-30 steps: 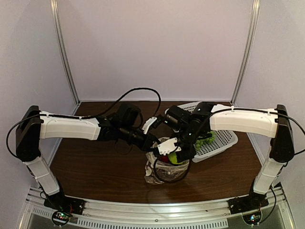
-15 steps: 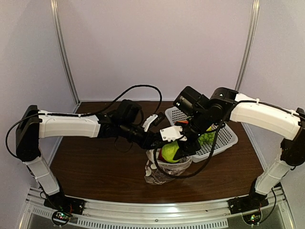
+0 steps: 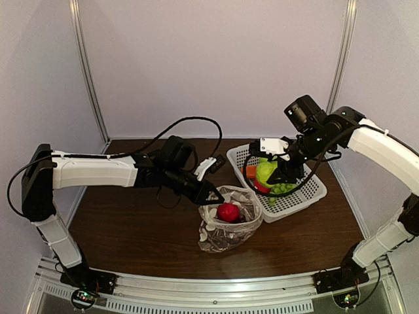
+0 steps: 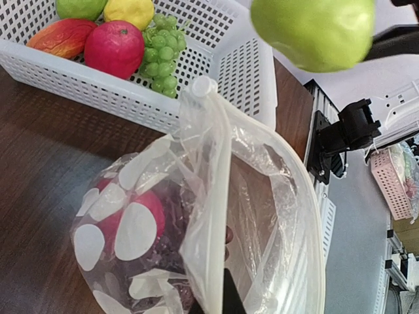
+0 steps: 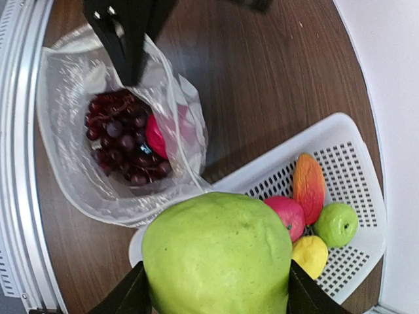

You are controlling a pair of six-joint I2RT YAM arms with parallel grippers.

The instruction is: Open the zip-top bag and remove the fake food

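The zip-top bag (image 3: 226,229) stands open on the table, clear with white dots. My left gripper (image 3: 208,195) is shut on its zip rim (image 4: 208,216) and holds the mouth up. Inside are a red apple (image 3: 228,212) and dark purple grapes (image 5: 121,144). My right gripper (image 3: 272,165) is shut on a large green apple (image 3: 264,171), held in the air above the near-left part of the white basket (image 3: 308,196). The apple fills the right wrist view (image 5: 216,258) and shows at the top of the left wrist view (image 4: 314,29).
The basket (image 5: 357,163) holds an orange piece (image 5: 308,183), a red fruit (image 5: 286,212), a small green fruit (image 5: 336,224), a lemon (image 5: 310,255) and green grapes (image 4: 160,55). It stands right of the bag, almost touching it. The table's metal front rail (image 3: 216,288) is near.
My right gripper has lifted the green apple out of the bag and carried it up and right, over the basket. The left gripper has kept its hold on the bag's rim.
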